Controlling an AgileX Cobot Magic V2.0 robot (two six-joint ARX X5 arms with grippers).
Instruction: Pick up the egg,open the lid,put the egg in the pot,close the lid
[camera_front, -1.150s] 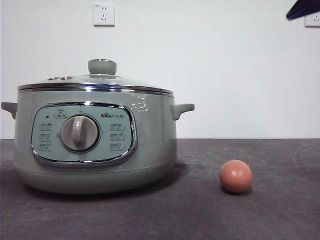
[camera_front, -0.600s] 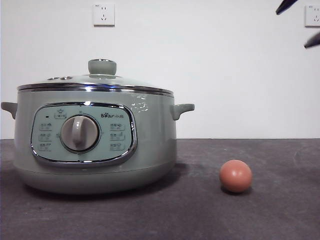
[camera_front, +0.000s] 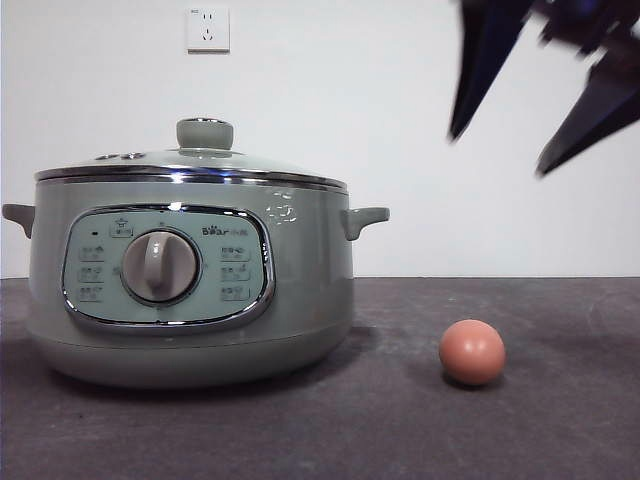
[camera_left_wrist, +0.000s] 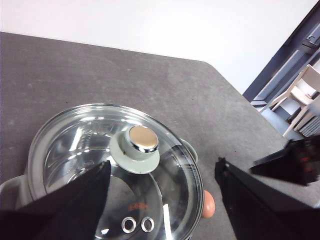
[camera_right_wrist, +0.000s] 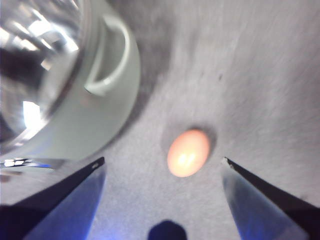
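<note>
Right gripper (camera_front: 497, 155) jaws wide apart above egg (camera_front: 471, 352), which lies sideways on table (camera_front: 560, 420).

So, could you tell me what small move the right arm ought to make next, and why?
Probably lower the right tool straight down toward the egg. The egg lies bare on the table beside the pot, and the right wrist view shows it between the open jaws, though the tool hangs well above it. The lid is on the pot, with the left tool open above it.
</note>
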